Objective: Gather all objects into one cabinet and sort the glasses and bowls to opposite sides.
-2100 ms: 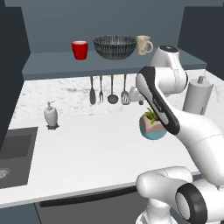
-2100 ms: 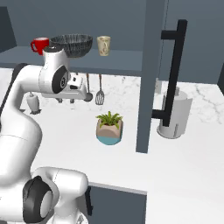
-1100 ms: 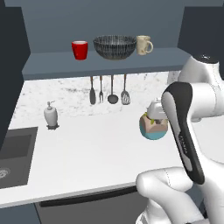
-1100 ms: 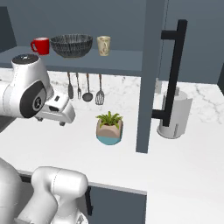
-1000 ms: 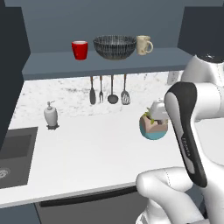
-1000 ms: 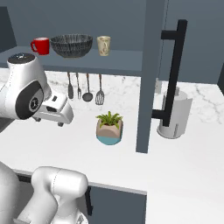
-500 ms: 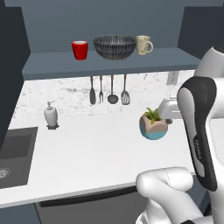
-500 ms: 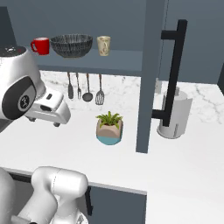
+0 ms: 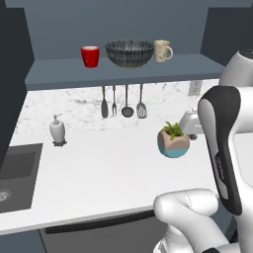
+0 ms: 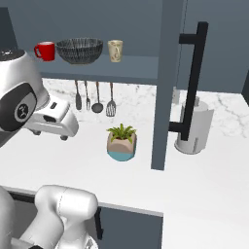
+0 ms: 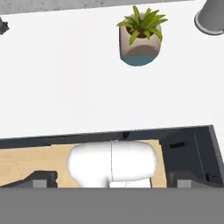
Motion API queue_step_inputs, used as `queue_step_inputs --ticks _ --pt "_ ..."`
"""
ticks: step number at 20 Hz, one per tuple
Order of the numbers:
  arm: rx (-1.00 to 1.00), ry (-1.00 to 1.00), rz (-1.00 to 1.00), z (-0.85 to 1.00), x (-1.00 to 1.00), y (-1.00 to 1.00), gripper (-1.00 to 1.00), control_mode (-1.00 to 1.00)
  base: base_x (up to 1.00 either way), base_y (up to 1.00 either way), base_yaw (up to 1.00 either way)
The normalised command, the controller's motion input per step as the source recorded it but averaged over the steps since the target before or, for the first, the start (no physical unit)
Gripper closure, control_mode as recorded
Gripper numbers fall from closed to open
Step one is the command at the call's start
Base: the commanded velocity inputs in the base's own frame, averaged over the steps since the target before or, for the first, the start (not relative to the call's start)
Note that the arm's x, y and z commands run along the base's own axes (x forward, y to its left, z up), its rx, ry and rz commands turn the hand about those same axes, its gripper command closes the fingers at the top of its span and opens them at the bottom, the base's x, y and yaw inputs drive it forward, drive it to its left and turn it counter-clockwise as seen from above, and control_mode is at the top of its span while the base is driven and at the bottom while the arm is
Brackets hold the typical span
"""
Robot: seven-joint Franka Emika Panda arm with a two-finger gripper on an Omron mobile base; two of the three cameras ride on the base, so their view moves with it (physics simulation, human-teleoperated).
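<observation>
On the cabinet's long shelf stand a red cup, a wide dark striped bowl and a beige mug, left to right. The right base view shows the same red cup, bowl and mug. The small blue bowl is out of view. The tall cabinet door stands open edge-on, its black bar handle facing right. My gripper hangs in the air in front of the counter, left of the plant pot. It is open and empty, with its fingertips far apart.
A teal plant pot sits mid-counter, well beyond my hand. A white soap dispenser stands by the sink. Utensils hang under the shelf. A paper towel roll stands behind the door.
My arm has swung back from the shelf and down toward the counter's front, the hand now well short of the plant pot. The cup, bowl and mug have not moved.
</observation>
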Motion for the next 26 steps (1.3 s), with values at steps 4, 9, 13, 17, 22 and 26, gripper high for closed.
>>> queue_step_inputs --ticks 4,9,13,17,22,26 --pt "0.00 0.00 0.00 0.00 0.00 0.00 -1.00 1.00 -0.82 0.29 0.00" --pt "0.00 0.00 0.00 0.00 0.00 0.00 -1.00 1.00 -1.00 0.76 0.13" --pt "0.00 0.00 0.00 0.00 0.00 0.00 -1.00 1.00 -0.92 0.60 0.28" --pt "0.00 0.00 0.00 0.00 0.00 0.00 -1.00 1.00 -0.65 0.41 0.36" --pt "0.00 0.00 0.00 0.00 0.00 0.00 -1.00 1.00 -0.48 0.37 0.51" --pt "0.00 0.00 0.00 0.00 0.00 0.00 -1.00 1.00 -0.21 0.99 0.23"
